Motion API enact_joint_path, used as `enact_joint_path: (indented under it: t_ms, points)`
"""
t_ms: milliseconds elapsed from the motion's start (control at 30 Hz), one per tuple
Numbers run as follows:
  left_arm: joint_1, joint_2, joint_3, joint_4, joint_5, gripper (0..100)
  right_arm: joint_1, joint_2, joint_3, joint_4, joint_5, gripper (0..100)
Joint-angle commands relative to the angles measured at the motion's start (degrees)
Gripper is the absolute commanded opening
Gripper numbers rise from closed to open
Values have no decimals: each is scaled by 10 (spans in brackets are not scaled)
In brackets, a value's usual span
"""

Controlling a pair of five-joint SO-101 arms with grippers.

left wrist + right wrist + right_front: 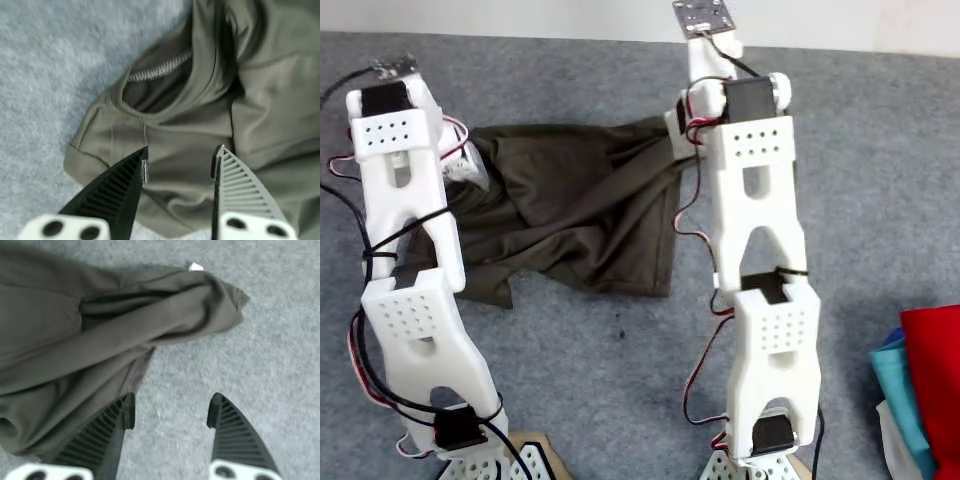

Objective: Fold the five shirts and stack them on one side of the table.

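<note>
Left end effector [182, 150] over olive shirt [165, 125]; right end effector [173, 397] at edge.

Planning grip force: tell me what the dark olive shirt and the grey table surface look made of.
The dark olive shirt: soft knit fabric, likely cotton jersey, matte; limp folds and a stitched collar seam show. The grey table surface: probably felt or short-pile carpet; fuzzy, speckled, matte.

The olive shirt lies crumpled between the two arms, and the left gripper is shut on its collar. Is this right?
Not quite. The left gripper is open, held over the olive shirt near the collar; the left wrist view shows this. The rest is right.
</note>
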Motion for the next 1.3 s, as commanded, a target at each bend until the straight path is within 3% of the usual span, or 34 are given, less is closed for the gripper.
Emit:
enact_joint_path:
  t_ms: [0,200,333,533,767,967,1267]
  points:
    - [9,-130,65,6,-12,224,-7,-71,44,10,8,238]
    - [-9,-263,224,5,-20,224,-46,-225,204,8,8,238]
    - [-72,-285,293,-32,-21,224,-58,-335,384,-40,8,238]
    - [-165,-285,404,-112,-60,224,-58,-459,724,-233,8,238]
    - [-184,-285,519,-222,-77,224,-61,-587,1039,-449,8,238]
    - [-184,-285,612,-322,-80,224,-89,-631,1160,-519,8,238]
    - [-205,-284,652,-404,-78,224,-124,-629,1183,-566,8,238]
